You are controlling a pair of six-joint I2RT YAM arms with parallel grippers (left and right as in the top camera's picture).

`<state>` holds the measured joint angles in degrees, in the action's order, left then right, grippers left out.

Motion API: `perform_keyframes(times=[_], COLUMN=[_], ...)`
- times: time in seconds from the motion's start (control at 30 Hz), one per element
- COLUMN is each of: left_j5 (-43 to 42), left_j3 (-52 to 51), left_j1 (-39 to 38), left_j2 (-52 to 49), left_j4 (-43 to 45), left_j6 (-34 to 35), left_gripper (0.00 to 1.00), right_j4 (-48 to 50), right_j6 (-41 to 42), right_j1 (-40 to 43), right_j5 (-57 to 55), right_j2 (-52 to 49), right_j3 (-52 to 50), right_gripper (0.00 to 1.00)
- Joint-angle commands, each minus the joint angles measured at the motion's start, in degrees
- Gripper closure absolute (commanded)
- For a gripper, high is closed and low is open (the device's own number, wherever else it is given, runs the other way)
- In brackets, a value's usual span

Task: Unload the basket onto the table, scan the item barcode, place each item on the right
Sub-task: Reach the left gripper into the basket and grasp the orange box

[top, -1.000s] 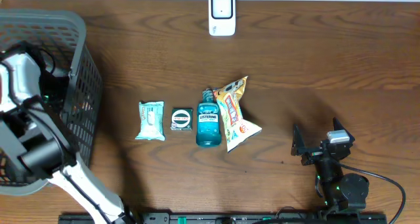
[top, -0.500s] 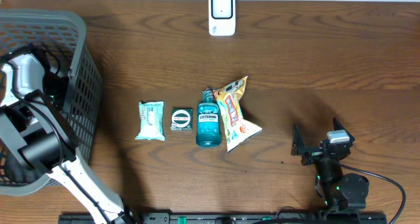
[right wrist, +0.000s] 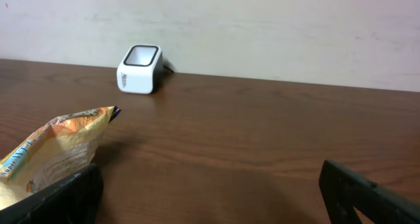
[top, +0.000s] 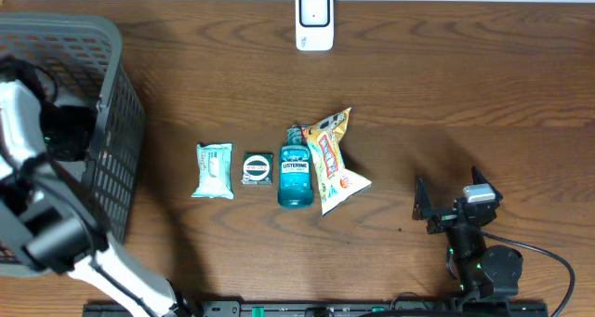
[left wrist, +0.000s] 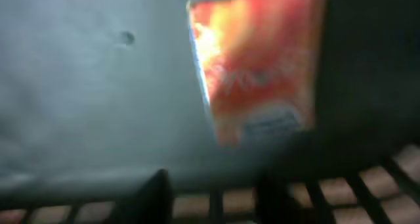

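Your basket (top: pixel 112 103) is sitting at the tabletop's left edge with the left gripper (top: pixel 67 129) hanging inside, its camera showing a blurred orange packet (left wrist: pixel 259 60). I cannot tell whether its jaws are gripping. Your right gripper (top: pixel 449 205) is resting near the front-right corner, fingers spread. The scanner (top: pixel 314 19) is standing mid back edge.

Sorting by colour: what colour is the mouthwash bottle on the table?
The plastic mouthwash bottle is teal-blue with a white label; best seen overhead.

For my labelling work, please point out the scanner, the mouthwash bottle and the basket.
scanner (top: pixel 314 19), overhead view, its white front face.
mouthwash bottle (top: pixel 294 167), overhead view, its label.
basket (top: pixel 121 140), overhead view, its mesh side wall.
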<state>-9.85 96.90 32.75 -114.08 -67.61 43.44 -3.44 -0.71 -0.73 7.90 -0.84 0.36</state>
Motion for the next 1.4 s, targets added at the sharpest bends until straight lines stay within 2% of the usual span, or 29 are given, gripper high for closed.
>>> perform_keyframes(times=[0.0, 0.13, 0.7, 0.77, 0.83, 1.07, 1.13, 1.17, 1.2, 1.23, 1.3, 1.37], left_j5=[8.33, 13.92, 13.55, 13.57, 13.81, 17.03, 17.00, 17.00, 17.00, 16.98, 16.98, 16.98], left_j3=[0.20, -0.15, -1.25, -1.27, -1.49, -3.28, -3.37, -3.37, -3.37, -3.37, -3.34, -3.32], left_j1=[-0.09, -0.09, -4.57, -4.61, -4.55, -4.50, -4.50, -4.50, -4.50, -4.50, -4.50, -4.48], left_j2=[3.41, 2.27, -7.82, -8.94, -9.73, -10.23, -10.23, -10.23, -10.23, -10.23, -10.21, -9.94], left_j4=[-0.28, 0.46, 7.23, 7.08, 7.13, 7.78, 7.76, 7.74, 7.63, 7.48, 7.28, 6.97], left_j6=[-1.92, -2.54, -2.47, -2.49, -2.45, -2.49, -2.49, -2.49, -2.49, -2.47, -2.49, -2.49], left_gripper=[0.02, 0.02, 0.02, 0.09, 0.13, 0.14, 0.20, 0.26, 0.36, 0.52, 0.58, 0.58], right_j4=[-0.22, -0.22, -0.22, -0.22, -0.22, -0.22, -0.22, -0.22, -0.22, -0.22, -0.22, -0.22], right_j6=[-0.22, -0.22, -0.22, -0.22, -0.22, -0.22, -0.22, -0.22, -0.22, -0.22, -0.22, -0.22], right_j1=[-0.55, -0.55, -0.55, -0.55, -0.55, -0.55, -0.55, -0.55, -0.55, -0.55, -0.55, -0.55], right_j5=[-0.07, -0.07, -0.07, -0.07, -0.04, -0.07, -0.07, -0.07, -0.07, -0.07, -0.04, -0.04], right_j2=[0.46, 0.46, 0.46, 0.46, 0.46, 0.46, 0.46, 0.46, 0.46, 0.46, 0.46, 0.46], right_j3=[-0.04, -0.04, -0.04, -0.04, -0.04, -0.04, -0.04, -0.04, -0.04, -0.04, -0.04, -0.04], right_gripper=[0.01, 0.01, 0.01, 0.01, 0.01, 0.01, 0.01, 0.01, 0.01, 0.01, 0.01, 0.01])
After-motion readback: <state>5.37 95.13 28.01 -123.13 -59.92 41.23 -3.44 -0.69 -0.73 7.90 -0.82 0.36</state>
